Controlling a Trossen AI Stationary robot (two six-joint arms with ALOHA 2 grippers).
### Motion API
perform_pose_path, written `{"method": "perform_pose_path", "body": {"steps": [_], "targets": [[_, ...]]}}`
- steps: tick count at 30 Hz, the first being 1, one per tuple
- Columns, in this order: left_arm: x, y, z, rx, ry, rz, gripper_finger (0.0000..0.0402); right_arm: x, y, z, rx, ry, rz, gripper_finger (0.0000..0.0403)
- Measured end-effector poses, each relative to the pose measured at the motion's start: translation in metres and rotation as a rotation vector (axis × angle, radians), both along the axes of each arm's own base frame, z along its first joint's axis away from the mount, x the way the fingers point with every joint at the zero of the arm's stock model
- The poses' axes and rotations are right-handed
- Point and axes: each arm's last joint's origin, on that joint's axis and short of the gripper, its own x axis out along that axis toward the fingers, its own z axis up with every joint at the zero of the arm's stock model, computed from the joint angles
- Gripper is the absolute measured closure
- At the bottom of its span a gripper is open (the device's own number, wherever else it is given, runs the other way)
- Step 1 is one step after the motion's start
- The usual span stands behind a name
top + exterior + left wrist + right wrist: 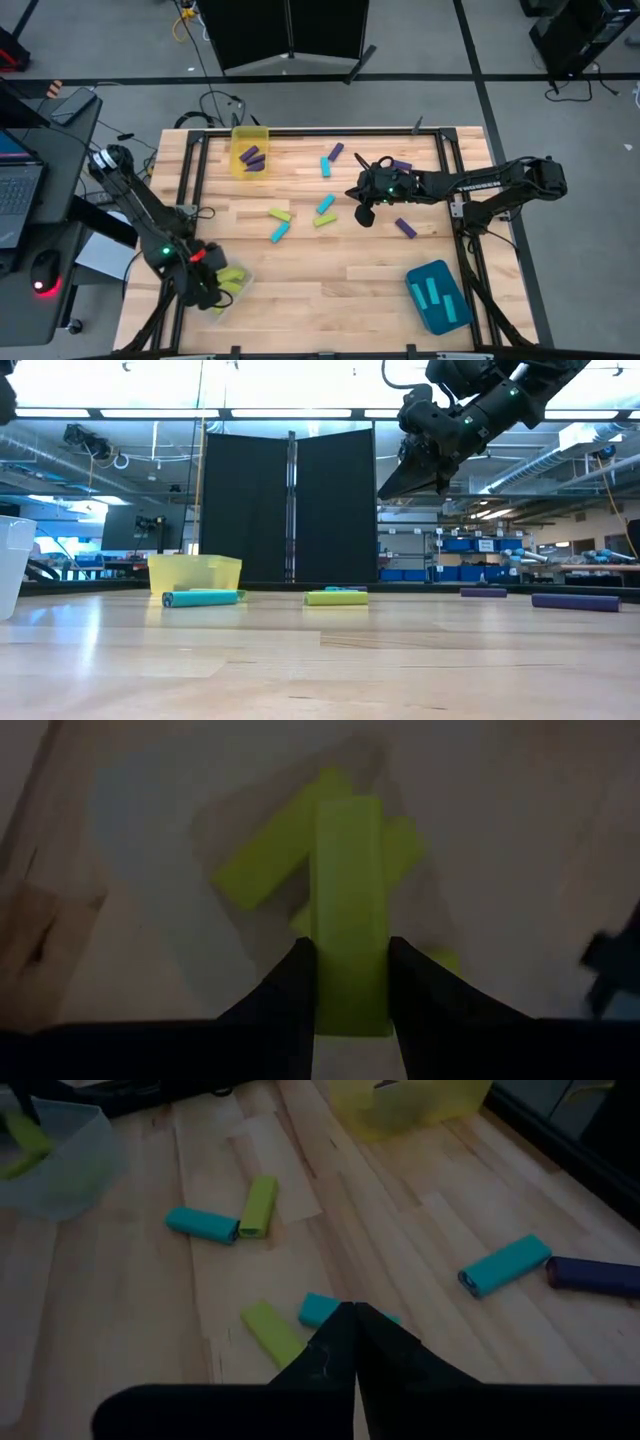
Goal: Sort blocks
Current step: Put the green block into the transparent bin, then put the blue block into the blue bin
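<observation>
The clear bin [228, 285] at the tabletop's [330, 270] near-left corner is largely hidden under the left pincer [205, 290] in the high view; only the left wrist view shows that pincer clamped on a yellow-green block [348, 910] above other yellow-green blocks [270, 860]. The right pincer [365, 214], fingers pressed together and empty, hangs over mid-table above a cyan block [320, 1308] partly cut off by its fingertips. Purple blocks [252, 158] lie in the yellow bin [250, 133], cyan ones in the teal bin [438, 297].
</observation>
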Motion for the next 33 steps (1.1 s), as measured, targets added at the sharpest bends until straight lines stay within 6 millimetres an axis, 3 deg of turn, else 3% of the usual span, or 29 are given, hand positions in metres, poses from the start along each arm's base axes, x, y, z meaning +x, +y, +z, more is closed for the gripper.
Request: {"method": "perform_pose_path", "body": {"steps": [9, 16, 25, 29, 33], "targets": [[-0.006, 0.0, -0.022, -0.042, 0.032, -0.03, 0.0301, 0.0, 0.0, 0.0, 0.015, -0.004, -0.01, 0.0388], [-0.006, -0.001, -0.019, -0.051, 0.033, -0.051, 0.0301, 0.0, 0.0, 0.0, 0.016, -0.004, -0.01, 0.0384], [-0.002, -0.003, -0.006, -0.027, -0.002, -0.055, 0.0213, 0.001, 0.0, 0.001, 0.015, -0.014, -0.01, 0.0388], [0.0, -0.003, 0.003, 0.011, -0.051, -0.051, 0.0225, 0.001, 0.0, 0.001, 0.023, -0.016, -0.016, 0.0375], [0.005, 0.005, 0.01, 0.066, -0.15, -0.057, 0.0275, 0.001, -0.001, 0.001, 0.023, -0.025, -0.018, 0.0362]]}}
